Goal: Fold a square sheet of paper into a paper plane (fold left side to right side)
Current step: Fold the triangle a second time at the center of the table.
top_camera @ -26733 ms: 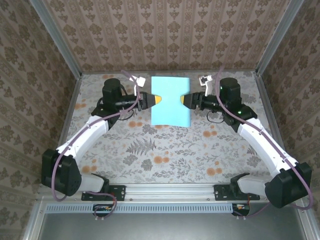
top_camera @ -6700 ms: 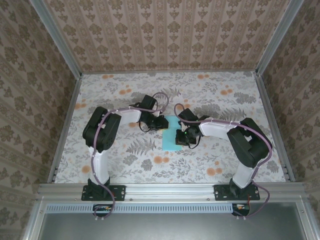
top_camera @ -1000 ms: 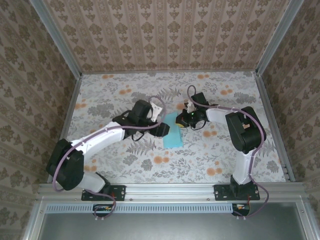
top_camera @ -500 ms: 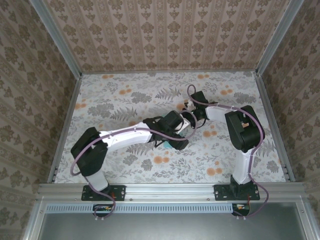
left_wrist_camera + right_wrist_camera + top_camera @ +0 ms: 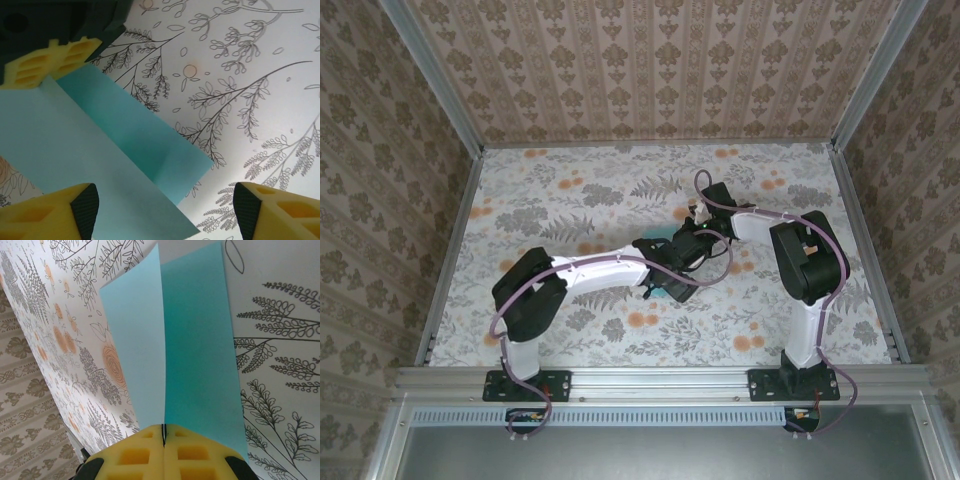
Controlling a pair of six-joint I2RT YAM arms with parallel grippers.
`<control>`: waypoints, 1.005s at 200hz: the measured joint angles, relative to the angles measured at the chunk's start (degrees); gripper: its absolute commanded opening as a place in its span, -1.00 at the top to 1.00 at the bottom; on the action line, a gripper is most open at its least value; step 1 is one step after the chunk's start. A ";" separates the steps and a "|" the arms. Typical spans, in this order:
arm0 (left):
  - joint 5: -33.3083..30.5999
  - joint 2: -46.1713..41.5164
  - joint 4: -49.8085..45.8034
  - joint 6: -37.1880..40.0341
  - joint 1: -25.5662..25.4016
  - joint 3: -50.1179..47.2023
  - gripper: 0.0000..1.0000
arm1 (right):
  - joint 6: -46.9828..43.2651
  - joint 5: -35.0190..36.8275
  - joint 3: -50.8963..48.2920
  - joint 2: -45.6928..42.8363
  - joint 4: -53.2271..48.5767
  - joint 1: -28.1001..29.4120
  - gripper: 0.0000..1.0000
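Top external view puts both arms bent in toward the middle of the flowered bench (image 5: 570, 190), their ends meeting just right of centre. Seen from the right wrist, the right tool (image 5: 163, 436) is fully closed. Its two yellow foam pads (image 5: 135, 457) are pressed flat together, with the near edge of the light-blue sheet of paper (image 5: 195, 340) pinched in the seam between them. That sheet is folded over, the flap's straight free edge running away from the pads. The darker half on the right lies flat on the bench, while the paler half on the left stands up off the surface, its far corner raised. From the left wrist, the left tool (image 5: 165, 202) stands wide apart, one yellow finger (image 5: 50, 217) at the lower left over the paper and the other at the lower right over bare bench. Nothing is clamped between them, and whether the lower-left finger touches the paper cannot be told. Between and beyond those fingers the sheet spreads across the left of that view, with a corner reaching toward the middle and the flap's free edge crossing it on a slant. At its upper left edge the closed pads of the right tool grip it, the dark body of that tool behind them.
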 measured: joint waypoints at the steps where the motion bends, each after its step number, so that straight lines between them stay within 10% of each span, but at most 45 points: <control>1: -0.04 0.00 -0.04 0.09 0.00 0.00 -0.24 | 0.00 0.00 0.00 0.00 -0.02 0.00 0.92; 70: -1.29 0.02 -0.52 -0.83 0.02 0.00 0.79 | -1.20 0.22 1.22 0.20 -2.86 0.00 0.91; 201: 17.53 -5.88 7.39 -5.55 8.48 -6.58 0.99 | -4.61 6.27 -0.87 -9.42 -3.13 -2.29 0.13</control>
